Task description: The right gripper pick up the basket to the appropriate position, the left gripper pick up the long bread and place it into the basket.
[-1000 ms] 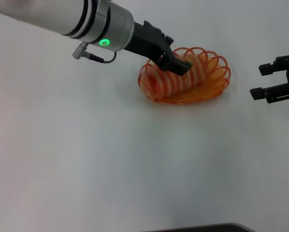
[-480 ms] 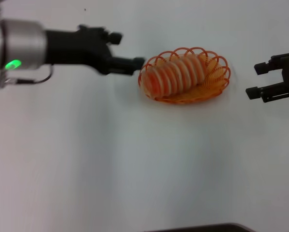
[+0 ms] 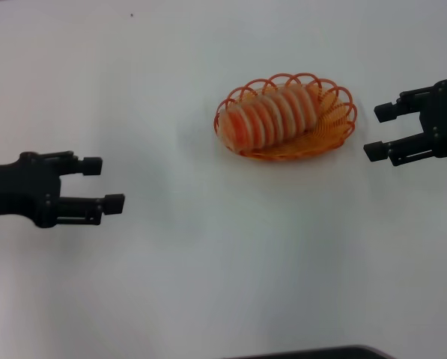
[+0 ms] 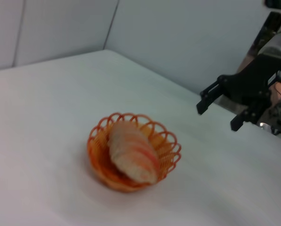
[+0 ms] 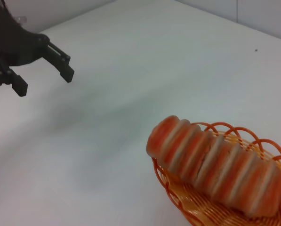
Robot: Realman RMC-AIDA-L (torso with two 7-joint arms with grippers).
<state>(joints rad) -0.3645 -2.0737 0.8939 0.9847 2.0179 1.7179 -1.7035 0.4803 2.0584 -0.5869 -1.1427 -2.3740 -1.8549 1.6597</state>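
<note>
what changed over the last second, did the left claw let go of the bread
Yes. The left claw was at the long bread in the basket a second ago; it has since drawn back toward the robot's left and now hangs open and empty, well clear. The bread stayed in the basket, and the right claw stayed open beside it.

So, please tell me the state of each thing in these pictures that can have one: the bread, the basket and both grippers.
long bread: lying inside the basket, one end over the rim.
basket: upright on the table, holding the bread.
left gripper: open, empty, apart from the basket.
right gripper: open, empty, beside the basket, not touching it.
</note>
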